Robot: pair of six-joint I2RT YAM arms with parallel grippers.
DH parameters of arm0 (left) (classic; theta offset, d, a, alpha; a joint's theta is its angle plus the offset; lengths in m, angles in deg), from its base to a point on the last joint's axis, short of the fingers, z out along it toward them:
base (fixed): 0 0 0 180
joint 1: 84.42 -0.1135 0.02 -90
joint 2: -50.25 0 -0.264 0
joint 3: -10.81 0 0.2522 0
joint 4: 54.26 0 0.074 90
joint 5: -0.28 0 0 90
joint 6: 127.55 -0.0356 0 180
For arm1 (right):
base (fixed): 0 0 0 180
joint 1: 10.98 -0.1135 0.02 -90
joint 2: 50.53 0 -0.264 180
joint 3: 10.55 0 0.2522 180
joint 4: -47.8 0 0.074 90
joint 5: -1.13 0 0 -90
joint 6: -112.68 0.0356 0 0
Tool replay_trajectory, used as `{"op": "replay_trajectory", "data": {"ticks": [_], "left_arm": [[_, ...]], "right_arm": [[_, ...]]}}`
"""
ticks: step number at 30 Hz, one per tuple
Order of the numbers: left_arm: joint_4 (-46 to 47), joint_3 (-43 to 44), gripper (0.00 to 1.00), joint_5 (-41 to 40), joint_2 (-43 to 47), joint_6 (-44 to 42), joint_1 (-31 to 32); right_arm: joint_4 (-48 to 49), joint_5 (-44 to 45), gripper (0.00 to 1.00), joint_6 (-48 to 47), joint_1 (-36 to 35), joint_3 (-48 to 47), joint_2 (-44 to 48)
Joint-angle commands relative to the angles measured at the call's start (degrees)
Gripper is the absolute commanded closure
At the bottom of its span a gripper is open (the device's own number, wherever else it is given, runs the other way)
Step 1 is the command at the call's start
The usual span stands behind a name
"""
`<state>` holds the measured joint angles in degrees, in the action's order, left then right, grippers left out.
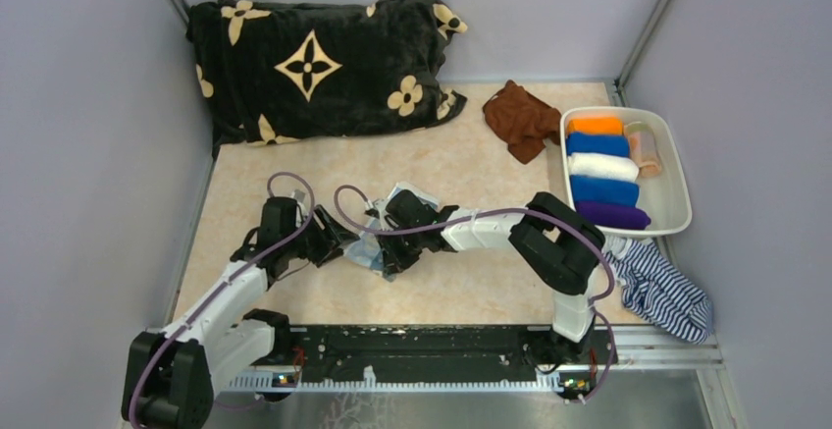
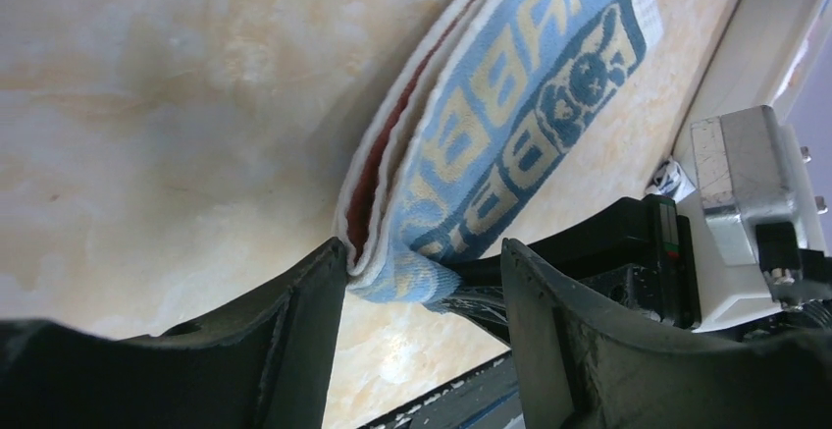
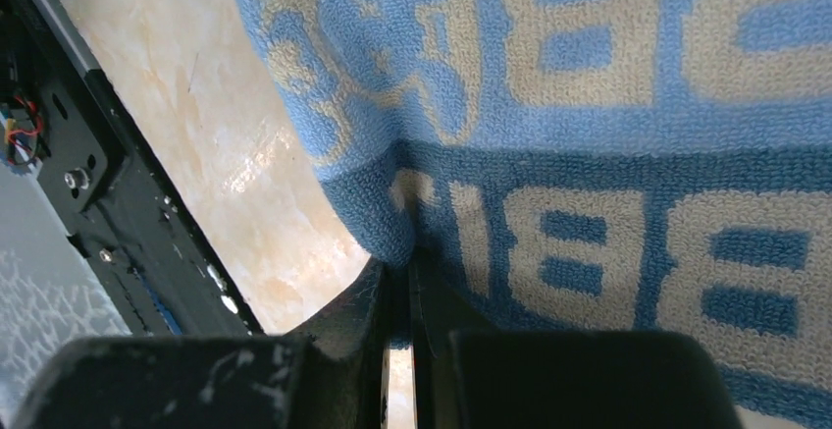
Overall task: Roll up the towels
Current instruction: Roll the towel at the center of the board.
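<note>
Right gripper is pinched tight on the edge of the blue-white towel, mid table, near side. Left gripper stands wide, straddling the folded corner, one finger seemingly touching cloth.

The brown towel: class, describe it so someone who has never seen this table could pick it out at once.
Find the white tray at the far right of the table. Just left of its far corner lies the brown towel. Unlike the bright rolled towels in the tray, it is plain brown and crumpled loose.
</note>
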<state>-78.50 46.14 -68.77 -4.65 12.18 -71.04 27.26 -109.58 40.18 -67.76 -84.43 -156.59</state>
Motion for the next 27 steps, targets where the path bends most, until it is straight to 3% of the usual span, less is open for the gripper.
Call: {"op": "replay_trajectory", "data": {"ticks": [1,12,18,23,25,27], "left_arm": [[-6.36,-0.54,0.35,-6.0,3.47,0.6,0.37],[-2.76,-2.14,0.39,-5.25,-0.41,2.59,2.19],[0.69,-1.05,0.52,-8.37,-4.93,2.42,3.19],[2.25,1.25,0.79,-10.43,-9.42,1.35,3.18],[1.55,2.65,0.81,-10.48,-10.8,0.6,3.15],[0.47,3.86,0.74,-10.48,-10.83,-0.26,3.17]], "right_arm": [[1.59,0.12,1.0,4.3,0.67,-0.7,-1.71],[5.58,-0.22,1.0,6.03,0.65,1.48,-0.55],[6.43,-1.06,1.0,7.0,0.7,2.05,-0.95],[7.08,-1.49,1.0,7.75,0.7,2.9,-0.36],[7.68,-2.57,1.0,8.22,0.7,3.19,-0.38],[8.47,-4.17,1.0,8.87,0.9,3.45,-0.59]]}}
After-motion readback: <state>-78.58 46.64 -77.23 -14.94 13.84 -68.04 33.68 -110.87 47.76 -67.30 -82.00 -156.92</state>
